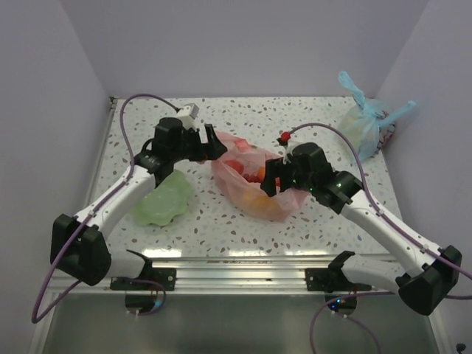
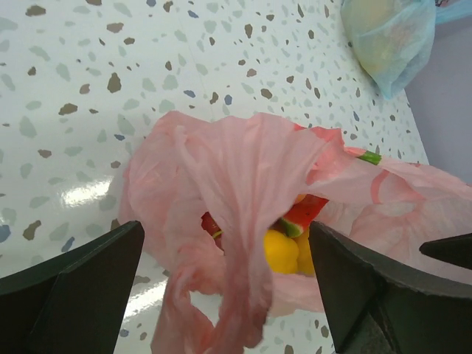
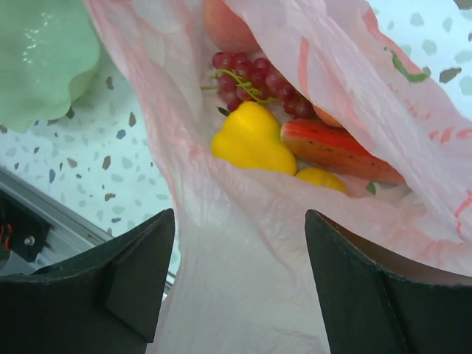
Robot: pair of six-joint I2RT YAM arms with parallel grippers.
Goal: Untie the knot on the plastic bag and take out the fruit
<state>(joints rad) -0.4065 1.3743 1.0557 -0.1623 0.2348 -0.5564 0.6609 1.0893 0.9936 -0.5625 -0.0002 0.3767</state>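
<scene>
The pink plastic bag (image 1: 247,184) lies mid-table with its mouth gaping. The knot is out of view; a loose twisted ear (image 2: 243,295) of the bag hangs between my left gripper's (image 2: 227,236) wide-open fingers, touching neither. That gripper (image 1: 212,144) hovers at the bag's far-left rim. My right gripper (image 1: 271,181) is open at the bag's right side, its jaws (image 3: 240,228) straddling slack bag film. Fruit shows inside: a yellow piece (image 3: 251,140), a grape cluster (image 3: 254,85), a watermelon slice (image 3: 335,151), a peach (image 3: 225,26).
A green wavy bowl (image 1: 162,198) sits left of the bag. A tied light blue bag (image 1: 363,122) stands at the far right corner, against the wall. A small red object (image 1: 285,137) sits on top of the right gripper. A metal rail (image 1: 243,265) runs along the near edge.
</scene>
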